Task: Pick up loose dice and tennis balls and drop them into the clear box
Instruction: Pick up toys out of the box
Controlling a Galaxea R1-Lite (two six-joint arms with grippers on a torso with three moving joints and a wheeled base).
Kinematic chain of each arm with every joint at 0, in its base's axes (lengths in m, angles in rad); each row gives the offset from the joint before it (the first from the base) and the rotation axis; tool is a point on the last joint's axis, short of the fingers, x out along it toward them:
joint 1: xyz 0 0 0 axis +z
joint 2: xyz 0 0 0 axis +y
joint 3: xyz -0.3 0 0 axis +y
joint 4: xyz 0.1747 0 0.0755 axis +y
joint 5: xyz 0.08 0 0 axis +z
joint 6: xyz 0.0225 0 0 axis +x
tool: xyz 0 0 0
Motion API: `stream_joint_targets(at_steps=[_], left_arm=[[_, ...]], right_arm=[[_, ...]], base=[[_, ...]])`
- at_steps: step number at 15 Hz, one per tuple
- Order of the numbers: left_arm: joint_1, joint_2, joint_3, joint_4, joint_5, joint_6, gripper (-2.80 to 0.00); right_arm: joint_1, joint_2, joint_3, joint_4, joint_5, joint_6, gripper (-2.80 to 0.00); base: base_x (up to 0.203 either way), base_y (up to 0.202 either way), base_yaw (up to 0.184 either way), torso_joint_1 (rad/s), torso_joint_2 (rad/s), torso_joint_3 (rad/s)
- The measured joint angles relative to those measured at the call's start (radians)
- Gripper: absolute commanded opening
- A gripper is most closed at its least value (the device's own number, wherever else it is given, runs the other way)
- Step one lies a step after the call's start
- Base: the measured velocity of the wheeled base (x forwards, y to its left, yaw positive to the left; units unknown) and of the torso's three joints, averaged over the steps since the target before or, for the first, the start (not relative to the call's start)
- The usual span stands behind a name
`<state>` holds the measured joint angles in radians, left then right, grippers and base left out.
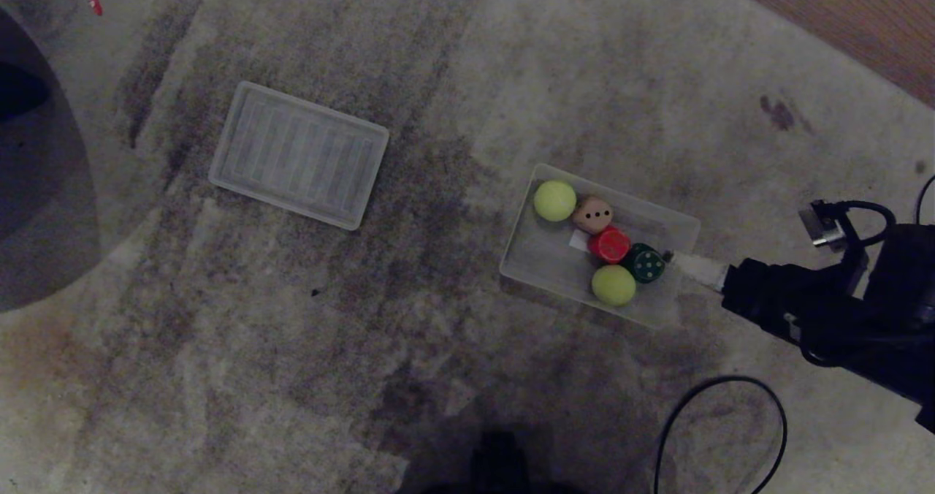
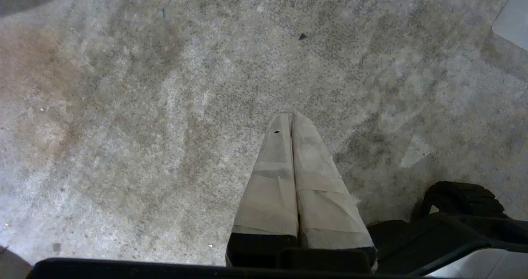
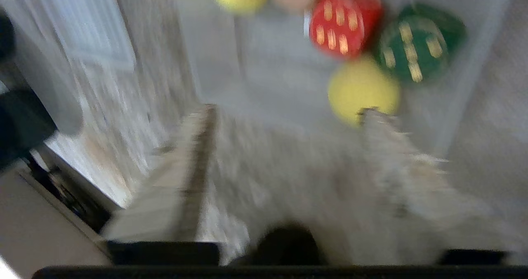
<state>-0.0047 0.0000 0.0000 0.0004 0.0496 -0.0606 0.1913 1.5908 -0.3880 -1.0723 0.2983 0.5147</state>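
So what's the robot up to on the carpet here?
It is tidying toys into the shallow translucent plastic box. Two fuzzy yellow-green tennis balls and three dotted dice, tan, red and dark green, already lie inside. The right pincer is open and empty at the box's edge. The left pincer is shut, parked over bare carpet. The flat ribbed lid lies apart on the carpet.

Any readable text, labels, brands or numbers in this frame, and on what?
No words or numbers can be read.
Small white label in the clear box, under the red die: too small to read.
The dice carry only dot pips, no print.
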Motion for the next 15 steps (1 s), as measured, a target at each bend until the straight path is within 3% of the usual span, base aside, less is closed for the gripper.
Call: stream_joint_targets(at_steps=[3,6,11,15], left_arm=[[0.000,0.000,0.000,0.000,0.000,0.000,-2.80],[0.000,0.000,0.000,0.000,0.000,0.000,-2.80],[0.000,0.000,0.000,0.000,0.000,0.000,-2.80],[0.000,0.000,0.000,0.000,0.000,0.000,-2.80]], right_arm=[[-0.037,-0.201,0.132,0.154,-0.019,-0.107,-2.80],[-0.093,-0.416,0.199,0.399,-0.076,-0.218,-2.80],[-0.147,-0.849,0.236,0.841,-0.146,-0.298,-2.80],[-0.213,-1.166,0.296,1.072,-0.185,-0.399,-2.80]], base=[[0.000,0.000,0.000,0.000,0.00,0.000],[0.000,0.000,0.000,0.000,0.00,0.000],[0.000,0.000,0.000,0.000,0.00,0.000],[0.000,0.000,0.000,0.000,0.00,0.000]])
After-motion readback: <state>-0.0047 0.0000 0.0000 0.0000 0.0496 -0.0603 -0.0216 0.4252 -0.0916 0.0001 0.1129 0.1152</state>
